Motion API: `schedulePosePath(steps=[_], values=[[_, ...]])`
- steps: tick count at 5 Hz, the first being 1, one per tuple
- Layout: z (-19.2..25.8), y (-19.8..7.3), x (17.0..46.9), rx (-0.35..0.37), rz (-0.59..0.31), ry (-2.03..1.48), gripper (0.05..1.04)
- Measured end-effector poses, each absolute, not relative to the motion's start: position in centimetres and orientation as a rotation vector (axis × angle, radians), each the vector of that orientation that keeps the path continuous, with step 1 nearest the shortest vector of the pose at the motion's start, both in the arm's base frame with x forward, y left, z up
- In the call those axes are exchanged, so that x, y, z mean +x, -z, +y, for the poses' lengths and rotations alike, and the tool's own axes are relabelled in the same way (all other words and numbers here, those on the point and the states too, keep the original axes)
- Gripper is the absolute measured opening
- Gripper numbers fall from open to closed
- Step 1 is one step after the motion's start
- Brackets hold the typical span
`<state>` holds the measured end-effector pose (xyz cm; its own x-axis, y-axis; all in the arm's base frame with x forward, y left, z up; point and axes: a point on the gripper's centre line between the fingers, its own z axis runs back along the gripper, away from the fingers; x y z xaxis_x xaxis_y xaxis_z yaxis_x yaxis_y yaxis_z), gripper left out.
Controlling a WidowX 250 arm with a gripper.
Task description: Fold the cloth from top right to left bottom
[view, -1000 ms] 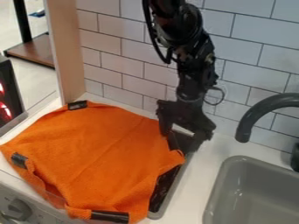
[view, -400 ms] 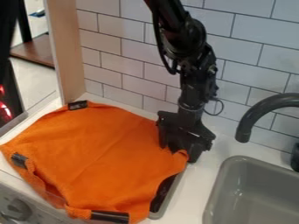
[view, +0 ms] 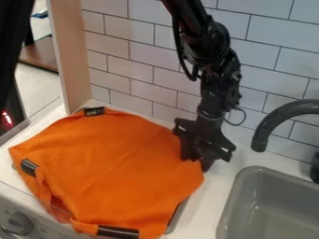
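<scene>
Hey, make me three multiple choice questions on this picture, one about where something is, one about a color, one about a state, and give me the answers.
1. Where is the hand?
A) Over the sink
B) At an edge of the cloth
C) Beside the faucet

2. What color is the cloth?
A) Orange
B) Green
C) White

3. How does the cloth lie?
A) Rolled into a tube
B) Crumpled into a ball
C) Mostly spread out

Answers:
1: B, the hand meets the cloth's edge on the side toward the sink.
2: A, its whole broad surface is orange.
3: C, it covers a wide area, though its border is uneven.
</scene>
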<state>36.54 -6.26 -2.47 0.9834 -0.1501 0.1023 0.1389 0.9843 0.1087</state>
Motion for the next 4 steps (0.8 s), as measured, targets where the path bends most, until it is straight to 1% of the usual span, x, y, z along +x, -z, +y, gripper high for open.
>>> schedulePosePath(steps=[1, 2, 3, 4], values=[[-6.4, 2.3, 36.7, 0.095, -0.117, 0.162, 0.341], [-6.1, 2.0, 36.4, 0.116, -0.099, 0.197, 0.214], [-5.8, -0.5, 36.7, 0.081, -0.151, 0.232, 0.101], [-4.4, -2.2, 36.0, 0.013, -0.168, 0.289, 0.068]])
